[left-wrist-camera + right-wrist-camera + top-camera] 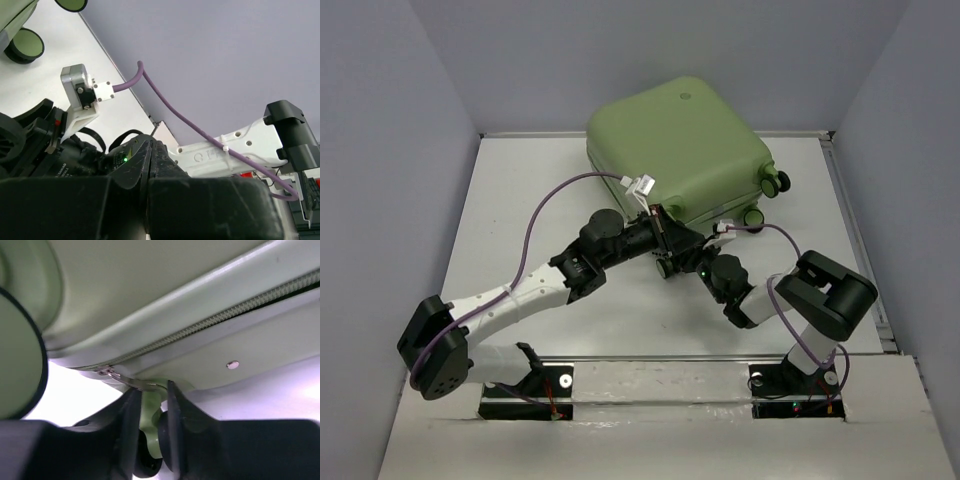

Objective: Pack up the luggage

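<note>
The surface [520, 200] is a pale tabletop walled in on three sides. The luggage [675, 150] sits at its far edge, slightly right of centre. It lies flat on one broad side with the shell shut. From the overhead view I judge that its long axis runs diagonally from far left to near right. The wheels [777, 183] are at the near-right end and the small round emblem [685, 97] is towards the far end.

The left arm [520, 295] reaches in from the near left and the right arm [820, 300] from the near right. They meet at the near edge of the case. The left jaws are clenched, fingers [135, 165] pressed together with nothing between them. They sit just beside the shell, and I cannot tell whether they touch it.

The right jaws are closing on the zipper pull [149, 412], a slim metal tab that hangs from the slider [106, 371]. A caster [20, 355] is just to its left. The zip line [225, 315] runs off to the right with its teeth apart. What lies beyond the slider on the caster side is hidden.

The step in hand looks like closing the zip round the shell. The next move probably calls for a steady pull along the seam, round the rounded corner, keeping the tab in line so it doesn't slip free. The left arm may need to brace the case so it doesn't slide.
</note>
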